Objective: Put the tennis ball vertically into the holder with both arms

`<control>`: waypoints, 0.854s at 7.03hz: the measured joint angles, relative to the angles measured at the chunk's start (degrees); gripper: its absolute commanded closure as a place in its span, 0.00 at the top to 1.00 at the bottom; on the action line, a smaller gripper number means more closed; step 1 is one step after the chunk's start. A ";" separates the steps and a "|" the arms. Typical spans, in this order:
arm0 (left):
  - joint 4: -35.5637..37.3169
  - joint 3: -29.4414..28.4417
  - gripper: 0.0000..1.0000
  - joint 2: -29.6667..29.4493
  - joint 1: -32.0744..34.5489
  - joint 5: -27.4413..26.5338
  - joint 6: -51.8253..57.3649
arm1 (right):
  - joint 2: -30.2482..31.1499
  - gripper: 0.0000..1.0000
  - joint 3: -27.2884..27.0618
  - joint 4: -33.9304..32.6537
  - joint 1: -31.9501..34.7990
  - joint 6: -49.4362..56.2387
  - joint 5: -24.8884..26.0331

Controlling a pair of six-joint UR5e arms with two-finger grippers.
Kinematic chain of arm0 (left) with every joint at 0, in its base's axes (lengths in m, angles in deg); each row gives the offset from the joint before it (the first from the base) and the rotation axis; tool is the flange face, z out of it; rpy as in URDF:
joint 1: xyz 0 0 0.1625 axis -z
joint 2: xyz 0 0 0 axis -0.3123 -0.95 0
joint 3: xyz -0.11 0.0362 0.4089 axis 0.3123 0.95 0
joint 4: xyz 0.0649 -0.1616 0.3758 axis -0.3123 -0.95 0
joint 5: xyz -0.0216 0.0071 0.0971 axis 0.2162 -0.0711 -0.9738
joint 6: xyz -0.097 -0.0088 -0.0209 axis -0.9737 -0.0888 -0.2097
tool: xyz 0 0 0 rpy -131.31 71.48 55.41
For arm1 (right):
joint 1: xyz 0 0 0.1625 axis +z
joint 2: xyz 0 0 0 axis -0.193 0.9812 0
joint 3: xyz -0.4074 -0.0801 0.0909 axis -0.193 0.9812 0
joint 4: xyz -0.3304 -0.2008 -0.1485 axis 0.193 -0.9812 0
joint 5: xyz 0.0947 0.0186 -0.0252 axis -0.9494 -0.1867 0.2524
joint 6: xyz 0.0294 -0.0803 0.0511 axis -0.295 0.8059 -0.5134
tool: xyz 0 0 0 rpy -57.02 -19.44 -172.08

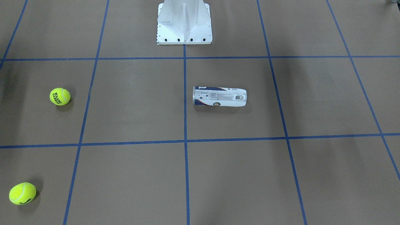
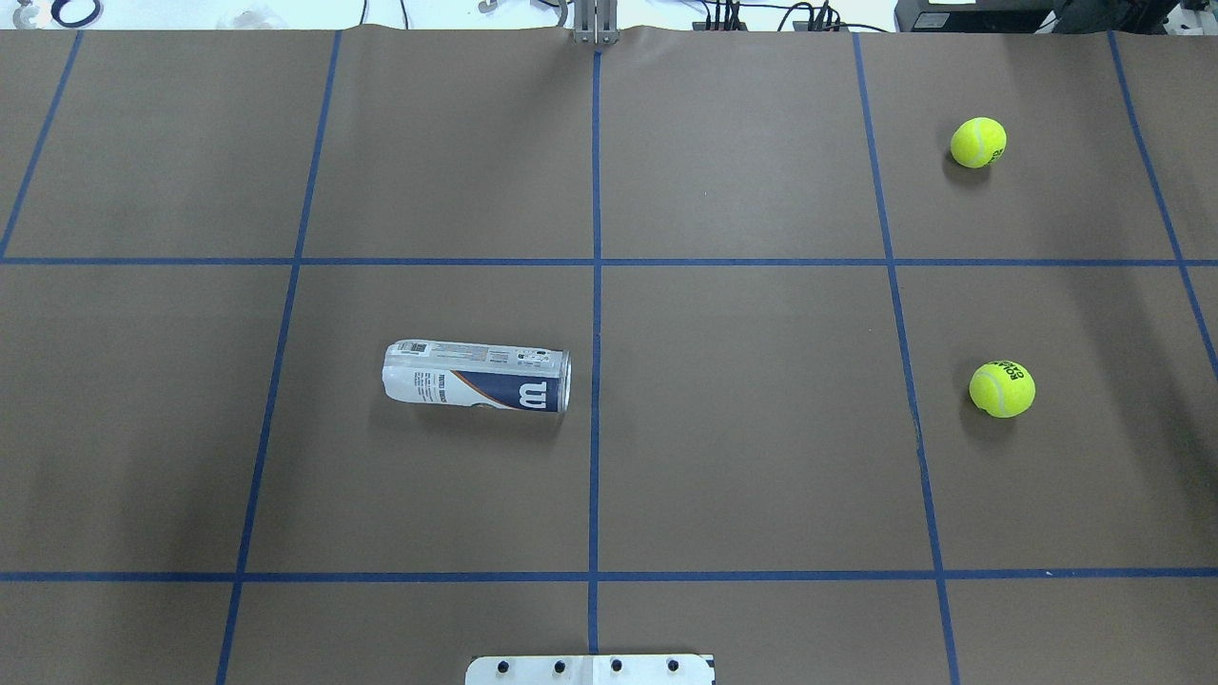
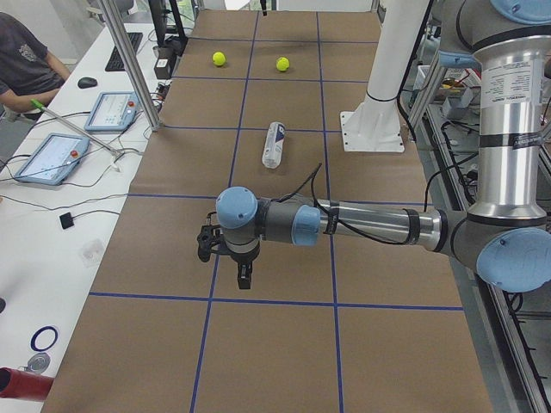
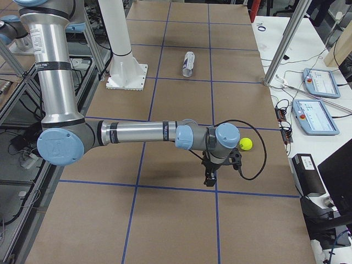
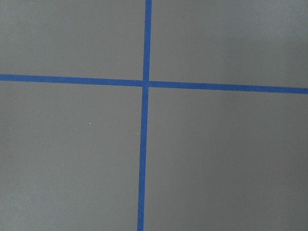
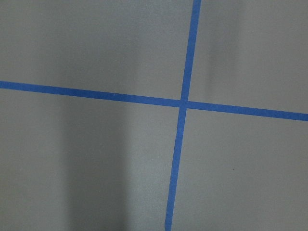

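The holder (image 2: pixel 476 376) is a clear can with a navy and white "W" label. It lies on its side on the brown table, left of the centre line, and also shows in the front view (image 1: pixel 219 96). Two yellow tennis balls (image 2: pixel 978 142) (image 2: pixel 1001 388) lie apart on the right half. My left gripper (image 3: pixel 245 275) hangs over the table's left end, far from the can. My right gripper (image 4: pixel 209 179) hangs over the right end, next to a ball (image 4: pixel 245 143). Both show only in side views, so I cannot tell whether they are open or shut. Both wrist views show only paper and blue tape.
The white pedestal base (image 1: pixel 184 25) stands at the robot's edge of the table, mid-width. Blue tape lines (image 2: pixel 596 285) divide the brown paper into squares. A side table with tablets (image 3: pixel 52 155) and a seated person (image 3: pixel 21 60) runs along the far edge.
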 measured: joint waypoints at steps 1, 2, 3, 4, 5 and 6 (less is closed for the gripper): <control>0.04 0.42 0.99 0.07 -0.04 0.09 -0.03 | 0.05 1.00 0.00 0.00 0.00 0.00 0.04; 0.02 0.90 0.99 0.31 -0.05 0.34 -0.05 | 0.10 1.00 -0.06 0.00 0.03 0.00 0.10; -0.20 1.03 0.99 0.85 -0.06 0.45 -0.13 | 0.15 1.00 -0.14 0.00 0.05 0.00 0.16; -0.37 1.15 0.99 1.39 -0.09 0.54 -0.34 | 0.19 1.00 -0.18 0.00 0.06 0.00 0.19; -0.49 1.33 0.99 1.59 -0.22 0.61 -0.51 | 0.26 1.00 -0.18 0.00 0.06 0.00 0.19; -0.59 1.75 0.99 1.55 -0.38 0.66 -0.64 | 0.37 0.99 -0.22 0.00 0.06 0.00 0.13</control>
